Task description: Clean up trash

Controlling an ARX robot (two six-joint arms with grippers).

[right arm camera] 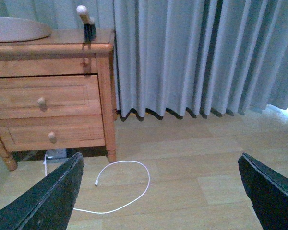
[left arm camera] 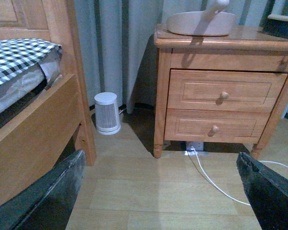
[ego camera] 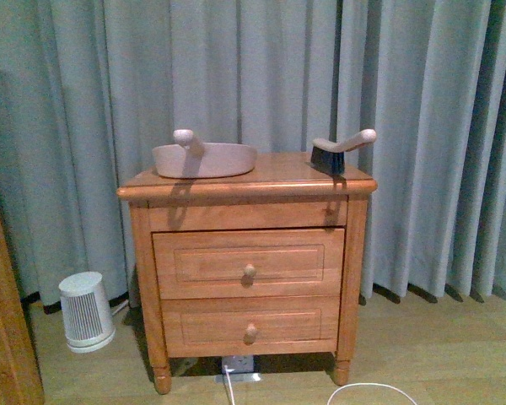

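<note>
Released and spread wide over the wood floor (left arm camera: 134, 196), jaws of left gripper (left arm camera: 159, 155) and right gripper (right arm camera: 160, 155), facing nightstand (ego camera: 249, 329) with dustpan (ego camera: 204, 160) and brush (ego camera: 341, 150) on its tabletop (ego camera: 287, 173); trash not visible anywhere.

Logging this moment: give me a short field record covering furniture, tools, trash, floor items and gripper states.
furniture: wooden nightstand, both drawers shut
on top: beige dustpan towards the left, brush towards the right, apart
trash: none visible in any view
floor: small white ribbed appliance left of the nightstand; looped white cable near its right leg
bed: wooden frame with checked pillow, seen in the left wrist view
left gripper: open, empty
right gripper: open, empty
</note>
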